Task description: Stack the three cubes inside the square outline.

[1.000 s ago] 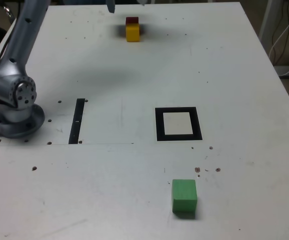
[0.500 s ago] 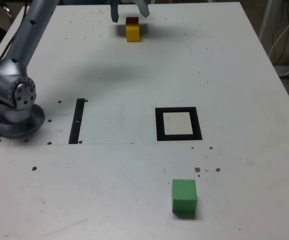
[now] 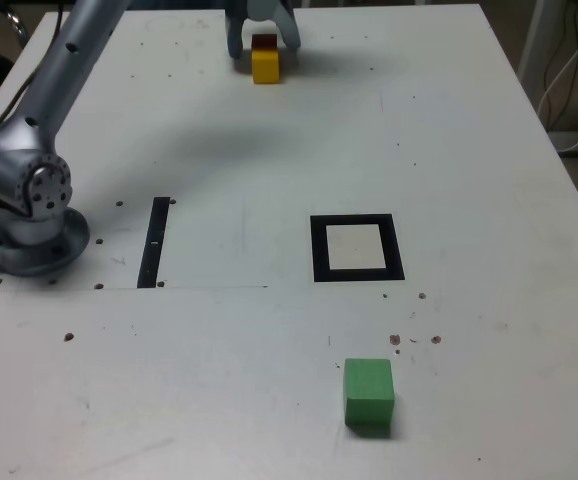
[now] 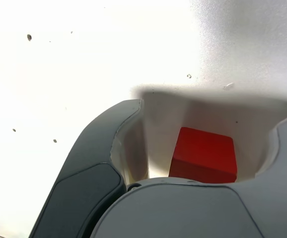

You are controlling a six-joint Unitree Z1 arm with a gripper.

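Gripper (image 3: 264, 44) lower now, its fingers brought down either side of the far blocks. Nearest: green block (image 3: 369, 392) alone, short of the square outline (image 3: 355, 247), itself bare, presumably awaiting the stack. Farther: yellow block (image 3: 265, 68), then red block (image 4: 203, 153) behind. Fingers parted, nothing gripped; they straddle red, likely to pinch its sides.

Your arm (image 3: 65, 75) rises from its round base (image 3: 31, 240) at the exterior view's left and reaches up past the picture's top edge. Your gripper (image 3: 264, 42) hangs there pointing down, its two fingers spread apart, with nothing clamped between them.
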